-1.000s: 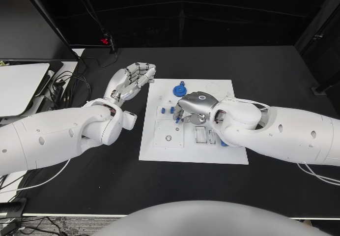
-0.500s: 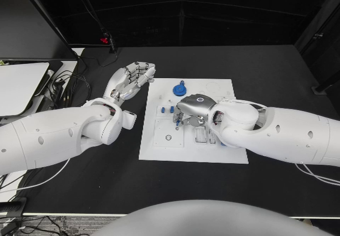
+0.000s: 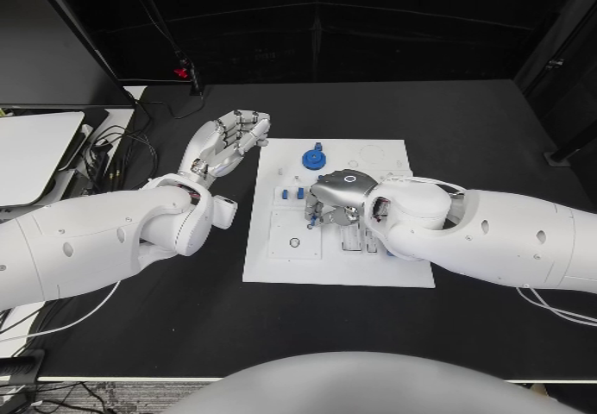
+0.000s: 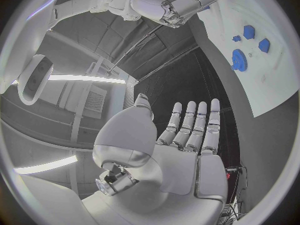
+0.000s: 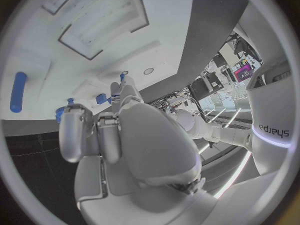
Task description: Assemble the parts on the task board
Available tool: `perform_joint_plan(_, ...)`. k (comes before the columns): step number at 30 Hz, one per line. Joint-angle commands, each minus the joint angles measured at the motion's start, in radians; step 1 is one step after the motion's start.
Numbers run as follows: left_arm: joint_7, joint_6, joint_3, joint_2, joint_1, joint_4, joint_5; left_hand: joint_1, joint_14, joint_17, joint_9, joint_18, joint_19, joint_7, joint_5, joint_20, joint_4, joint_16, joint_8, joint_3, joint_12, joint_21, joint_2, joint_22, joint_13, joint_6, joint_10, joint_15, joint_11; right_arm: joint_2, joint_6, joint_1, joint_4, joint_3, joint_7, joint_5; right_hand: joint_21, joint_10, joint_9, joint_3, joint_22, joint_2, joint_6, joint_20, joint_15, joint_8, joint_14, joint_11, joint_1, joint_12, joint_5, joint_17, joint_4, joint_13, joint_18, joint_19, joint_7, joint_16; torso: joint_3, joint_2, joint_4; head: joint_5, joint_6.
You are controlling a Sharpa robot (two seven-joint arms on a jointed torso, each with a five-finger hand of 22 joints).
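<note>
The white task board (image 3: 373, 267) lies mid-table. A blue gear (image 3: 316, 158) sits near its far edge, and small blue parts (image 3: 292, 193) lie just left of my right hand (image 3: 338, 195). That hand hovers over the board's middle with its fingers curled down; a bit of blue shows at the fingertips (image 5: 122, 80), but a grip is unclear. A blue peg (image 5: 19, 91) lies on the board (image 5: 94, 15). My left hand (image 3: 230, 138) is flat and empty off the board's far left corner, fingers (image 4: 190, 127) straight. The left wrist view shows the gear (image 4: 239, 60) and the board (image 4: 275, 80).
Rectangular recesses (image 3: 352, 237) and a round outline (image 3: 295, 243) mark the board near my right forearm. A white device (image 3: 31, 151) and cables (image 3: 115, 151) sit at the table's left edge. Black tabletop (image 3: 473, 121) stretches beyond and right of the board.
My right hand has crept slightly leftward and nearer over the board, fingers still curled down. The left hand has hardly moved.
</note>
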Motion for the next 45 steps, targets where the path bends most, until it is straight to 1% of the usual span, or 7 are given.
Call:
perform_joint_plan(1,0.118,-0.001,0.001,0.000,0.001,0.002,0.001,0.001,-0.003,-0.001,-0.001,-0.013,0.005,0.139,0.005,-0.001,0.001,0.001,0.004,-0.007,0.006,-0.001,0.009,-0.001,-0.001,0.005,0.000,0.001,-0.001,0.001,0.018,0.001,0.003,0.000,0.004,0.002,-0.006,-0.001,0.002,0.006,0.146,-0.001,-0.001,0.007,0.010,0.002,0.104,0.005,0.011,-0.006,0.005,0.263,-0.001,-0.001,0.009,0.005,0.006,0.006,0.0006,0.001,-0.0005,0.003,0.000)
perform_joint_plan(6,0.118,-0.001,0.001,0.002,0.001,0.000,0.001,0.001,-0.003,-0.001,-0.001,-0.013,0.005,0.139,0.005,-0.001,0.001,0.001,0.004,-0.007,0.006,-0.001,0.009,-0.001,-0.001,0.005,0.000,0.001,-0.001,0.002,0.018,0.001,0.003,0.000,0.008,0.010,-0.007,-0.001,0.002,0.006,0.145,-0.001,-0.001,0.007,0.010,0.002,0.104,0.006,0.010,-0.006,0.005,0.263,-0.001,-0.001,0.009,0.005,0.006,0.006,0.0021,0.001,-0.0004,0.003,-0.001)
perform_joint_plan(9,0.117,-0.001,0.001,0.002,0.001,-0.001,0.001,0.001,-0.003,-0.001,-0.001,-0.013,0.005,0.139,0.005,-0.001,0.001,0.001,0.004,-0.007,0.006,-0.001,0.009,-0.001,-0.001,0.005,0.000,0.001,-0.001,0.004,0.015,0.001,0.000,0.000,0.010,0.012,-0.007,-0.001,0.002,0.006,0.145,-0.001,-0.001,0.007,0.010,0.002,0.104,0.006,0.010,-0.006,0.005,0.263,-0.001,-0.001,0.009,0.005,0.006,0.006,0.0005,0.001,-0.0006,0.003,-0.002)
perform_joint_plan(24,0.116,-0.002,0.001,0.003,0.001,0.000,0.001,0.001,-0.003,-0.001,-0.001,-0.013,0.005,0.139,0.005,-0.001,0.001,0.001,0.004,-0.007,0.006,-0.001,0.009,-0.001,-0.001,0.005,0.000,0.001,-0.001,0.013,0.006,0.000,-0.010,0.000,0.010,0.014,-0.008,-0.002,0.002,0.009,0.144,-0.001,-0.001,0.007,0.010,0.000,0.104,0.006,0.011,-0.007,0.006,0.263,-0.001,-0.001,0.010,0.005,0.006,0.006,0.0002,0.001,-0.0014,0.003,-0.003)
perform_joint_plan(27,0.116,-0.002,0.001,0.002,0.001,0.000,0.001,0.001,-0.002,-0.003,-0.003,-0.013,0.006,0.139,0.005,-0.001,0.001,0.004,0.005,-0.008,0.008,-0.001,0.010,-0.002,-0.003,0.005,0.000,0.001,-0.001,0.015,0.005,0.000,-0.012,-0.001,0.010,0.014,-0.008,-0.003,0.001,0.010,0.144,-0.001,-0.002,0.008,0.011,-0.001,0.104,0.007,0.010,-0.007,0.006,0.263,-0.001,-0.001,0.010,0.004,0.007,0.006,0.0003,0.001,-0.0006,0.002,-0.003)
perform_joint_plan(35,0.116,-0.003,0.001,0.000,0.001,0.001,0.001,0.001,-0.002,-0.003,-0.003,-0.013,0.006,0.139,0.005,-0.001,0.001,0.004,0.005,-0.008,0.008,-0.001,0.010,-0.002,-0.003,0.005,0.000,0.001,-0.001,0.021,0.018,-0.001,-0.014,-0.001,0.009,0.014,-0.008,-0.003,0.001,0.010,0.144,-0.001,-0.002,0.008,0.011,-0.001,0.104,0.007,0.010,-0.007,0.006,0.263,-0.001,-0.001,0.010,0.004,0.007,0.006,0.0001,0.001,-0.0002,0.005,-0.006)
perform_joint_plan(45,0.114,-0.003,0.001,0.000,0.001,0.002,0.001,0.002,-0.002,-0.005,-0.004,-0.013,0.007,0.139,0.005,-0.001,0.001,0.005,0.006,-0.008,0.009,-0.001,0.012,-0.002,-0.005,0.005,0.000,0.001,-0.001,0.032,0.033,-0.001,-0.016,-0.001,-0.002,0.014,-0.012,-0.007,0.001,0.014,0.142,-0.003,-0.004,0.009,0.012,-0.005,0.104,0.008,0.008,-0.008,0.006,0.263,-0.001,-0.001,0.011,0.003,0.008,0.006,0.0002,0.001,-0.0010,0.006,-0.013)
